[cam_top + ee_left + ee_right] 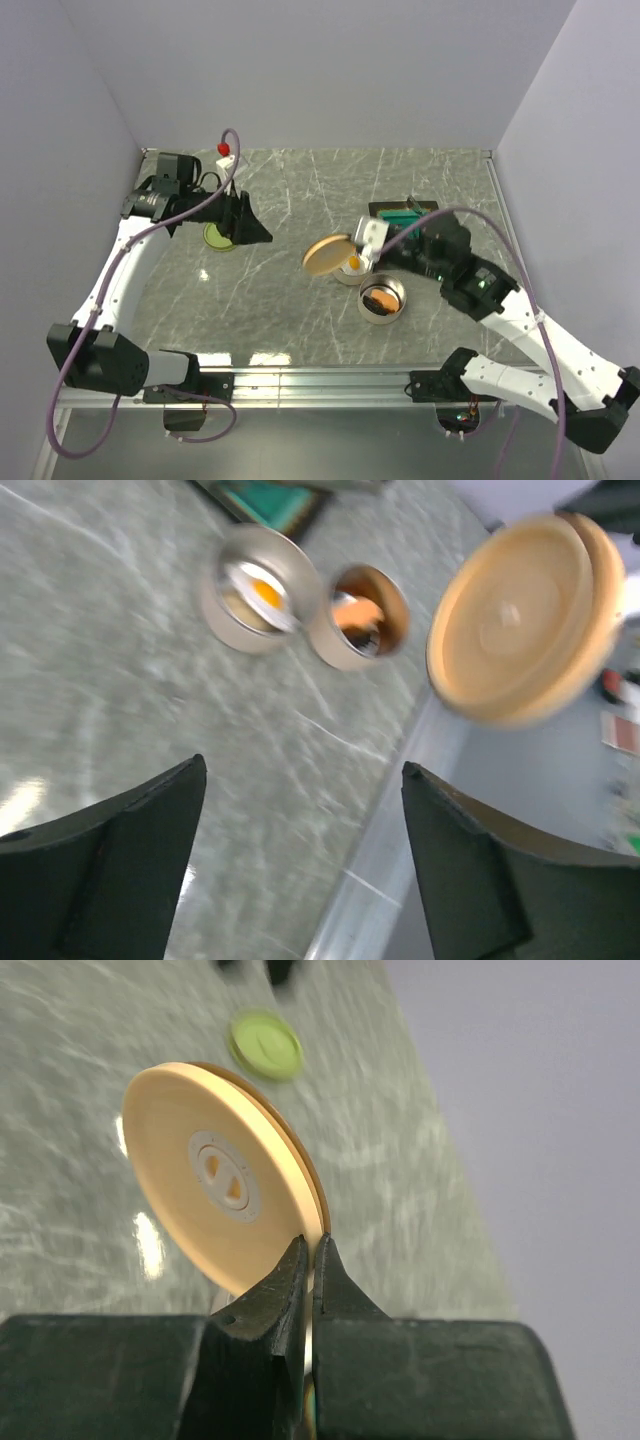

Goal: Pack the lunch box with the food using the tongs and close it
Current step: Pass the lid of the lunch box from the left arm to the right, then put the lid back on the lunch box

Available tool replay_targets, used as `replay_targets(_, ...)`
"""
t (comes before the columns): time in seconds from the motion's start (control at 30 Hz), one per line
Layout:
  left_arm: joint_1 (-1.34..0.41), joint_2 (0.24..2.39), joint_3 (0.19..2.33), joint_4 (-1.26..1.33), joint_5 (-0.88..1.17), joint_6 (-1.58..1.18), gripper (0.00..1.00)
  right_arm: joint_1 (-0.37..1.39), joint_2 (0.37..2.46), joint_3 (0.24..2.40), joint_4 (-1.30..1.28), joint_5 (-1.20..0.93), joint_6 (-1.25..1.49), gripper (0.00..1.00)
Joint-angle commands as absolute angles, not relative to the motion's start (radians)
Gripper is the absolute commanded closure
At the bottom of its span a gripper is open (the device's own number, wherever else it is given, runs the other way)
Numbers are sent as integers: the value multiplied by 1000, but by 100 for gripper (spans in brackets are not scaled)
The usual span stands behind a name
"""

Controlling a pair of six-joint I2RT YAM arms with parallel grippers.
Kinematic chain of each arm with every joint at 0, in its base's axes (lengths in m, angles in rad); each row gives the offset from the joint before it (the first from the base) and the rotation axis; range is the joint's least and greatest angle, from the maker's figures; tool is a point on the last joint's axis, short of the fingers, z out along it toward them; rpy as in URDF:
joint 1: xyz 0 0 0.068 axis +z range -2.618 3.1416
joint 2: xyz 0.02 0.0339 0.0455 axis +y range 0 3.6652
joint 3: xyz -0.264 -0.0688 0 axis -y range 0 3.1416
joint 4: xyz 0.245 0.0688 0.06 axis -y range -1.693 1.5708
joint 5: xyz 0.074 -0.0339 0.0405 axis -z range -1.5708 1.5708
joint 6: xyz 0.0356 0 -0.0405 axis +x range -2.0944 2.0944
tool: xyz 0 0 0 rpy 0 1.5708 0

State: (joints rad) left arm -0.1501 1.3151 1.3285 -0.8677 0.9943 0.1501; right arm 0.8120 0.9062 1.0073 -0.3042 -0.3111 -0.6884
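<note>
Near the left edge of the grey marbled tabletop [300,190], the left claw [302,768] is hanging wide with nothing between its fingers, high above the table, to the right of a flat green round lid [220,237]. Right of the middle, the right claw [310,1252] is pinching the rim of a tan round lid [328,254], holding it tilted beside a round metal tin [345,278]. In that tin the white fried egg with yellow yolk [262,590] is lying. Just beside it, toward the near edge, a second tin [401,291] is holding an orange oval piece [380,298]. A square teal tray [405,214] is sitting behind them, toward the far-right corner.
</note>
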Motion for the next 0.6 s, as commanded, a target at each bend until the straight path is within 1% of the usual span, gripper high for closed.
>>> replay_targets(0.0, -146, 1263, 1356, -715, 870, 60, 14, 663, 949, 1091, -544, -373, -512, 100)
replay_targets(0.07, -146, 1230, 1344, -666, 824, 23, 11, 602, 974, 1106, -653, -414, -488, 100)
replay_targets(0.13, -146, 1212, 1328, -608, 799, 6, 10, 517, 998, 1111, -719, -448, -482, 100)
replay_targets(0.23, -147, 1192, 1318, -578, 814, -35, 10, 399, 1034, 1109, -831, -520, -471, 100)
replay_targets(0.4, -161, 1203, 1321, -594, 857, -51, 10, 246, 1123, 1108, -1005, -548, -514, 100)
replay_targets(0.57, -207, 1178, 1293, -571, 842, -29, 10, 173, 1268, 1141, -1132, -557, -525, 100)
